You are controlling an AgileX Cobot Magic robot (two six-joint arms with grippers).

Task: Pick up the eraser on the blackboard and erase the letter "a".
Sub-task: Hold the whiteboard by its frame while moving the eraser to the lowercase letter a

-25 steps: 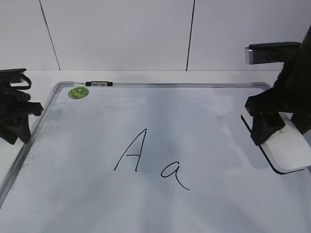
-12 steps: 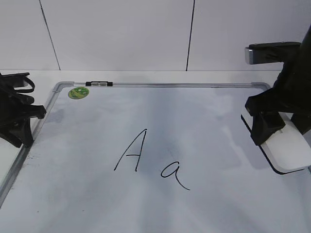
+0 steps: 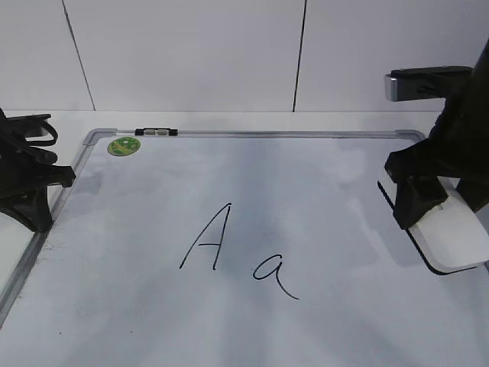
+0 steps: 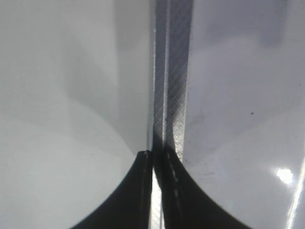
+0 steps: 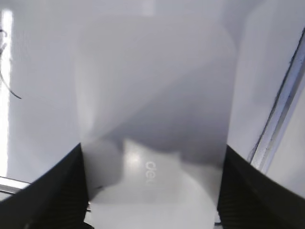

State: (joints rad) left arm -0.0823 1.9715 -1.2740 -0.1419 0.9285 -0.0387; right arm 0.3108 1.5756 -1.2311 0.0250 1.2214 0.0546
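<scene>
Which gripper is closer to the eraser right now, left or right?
Right. The right gripper is down over the eraser at the blackboard's right edge, fingers either side of it. The left gripper sits at the board's far left frame, shut, across the board from it.

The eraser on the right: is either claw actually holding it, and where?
The right gripper straddles the eraser by its long sides, but a firm grip cannot be told. The left gripper is shut, holding nothing.

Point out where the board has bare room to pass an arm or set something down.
Free: the blackboard between the green sticker and the eraser, above capital A and letter "a"; also the near strip below them. Crowded: right edge, right gripper straddling the eraser; left frame, left gripper.
</scene>
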